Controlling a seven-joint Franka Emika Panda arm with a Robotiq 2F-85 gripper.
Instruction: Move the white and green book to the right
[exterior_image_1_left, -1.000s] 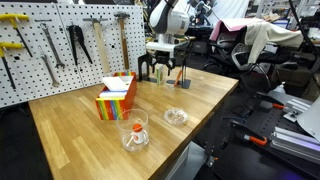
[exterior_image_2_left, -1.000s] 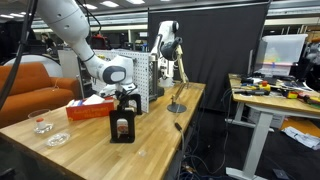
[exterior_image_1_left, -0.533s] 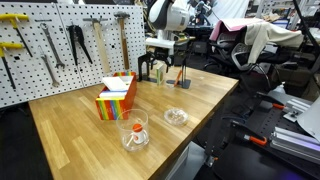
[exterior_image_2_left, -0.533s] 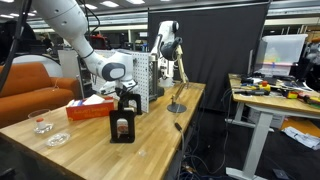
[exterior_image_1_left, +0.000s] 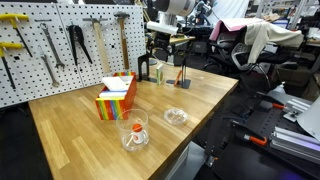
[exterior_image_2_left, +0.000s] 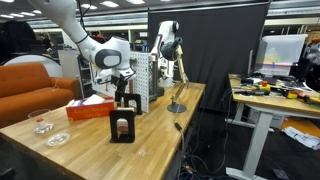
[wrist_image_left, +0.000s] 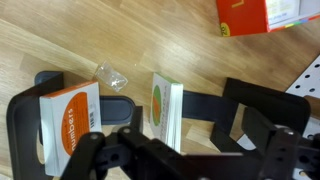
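The white and green book stands upright in a black book stand in the wrist view. In an exterior view it is the small upright item by the pegboard. A slim orange-and-white item stands beside it, also seen in an exterior view. My gripper hangs open and empty above the stand, clear of the book. It also shows in the other exterior view. In the wrist view its dark fingers frame the book from above.
A rainbow-striped box with white paper stands on the wooden table. A glass with an orange thing and a small glass dish sit near the front edge. A pegboard with tools lines the back. A desk lamp stands nearby.
My gripper has risen straight up from around the book stand. The book and the orange-and-white item have stayed in place.
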